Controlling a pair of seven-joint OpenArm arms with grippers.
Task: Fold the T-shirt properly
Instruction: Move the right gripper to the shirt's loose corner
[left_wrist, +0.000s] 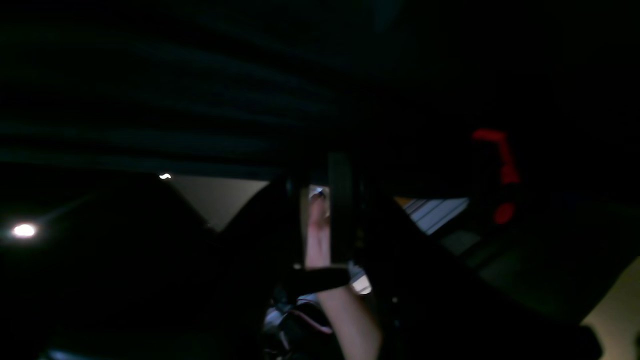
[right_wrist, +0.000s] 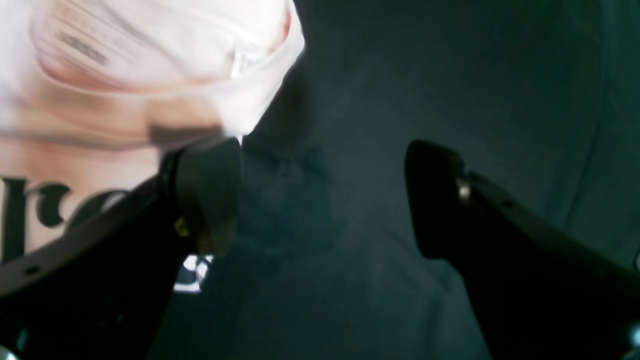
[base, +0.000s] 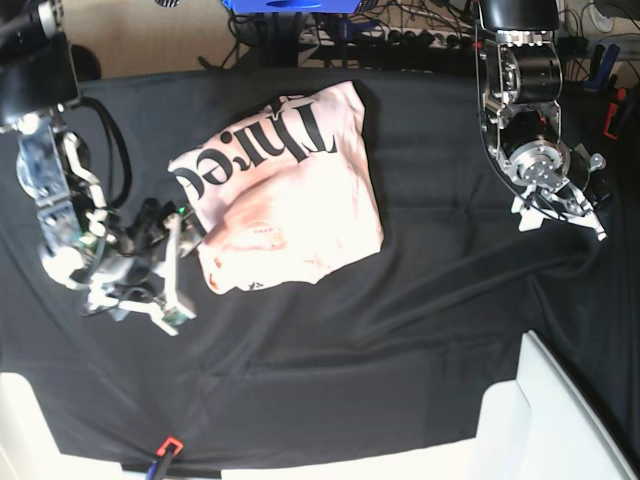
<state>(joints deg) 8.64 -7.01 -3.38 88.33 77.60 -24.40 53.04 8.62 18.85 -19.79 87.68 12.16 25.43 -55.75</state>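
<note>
The right gripper (right_wrist: 320, 200) stands wide open and empty, low over the black cloth (base: 420, 330). In its wrist view one finger tip (right_wrist: 207, 192) sits at the shirt's edge, while the other is over bare cloth. In the base view this gripper (base: 172, 268) is at the scene's left, just beside the near left corner of the T-shirt (base: 290, 200).

The shirt lies already part folded, lettering up, its long axis running from that near left corner toward the far right. So the shirt lies to the right of this gripper and a little farther off.

The left gripper (base: 560, 215) is well apart at the scene's right, shut with nothing visibly held; its wrist view is too dark to add more. I judge the right arm much the nearer for the coming fold.
</note>
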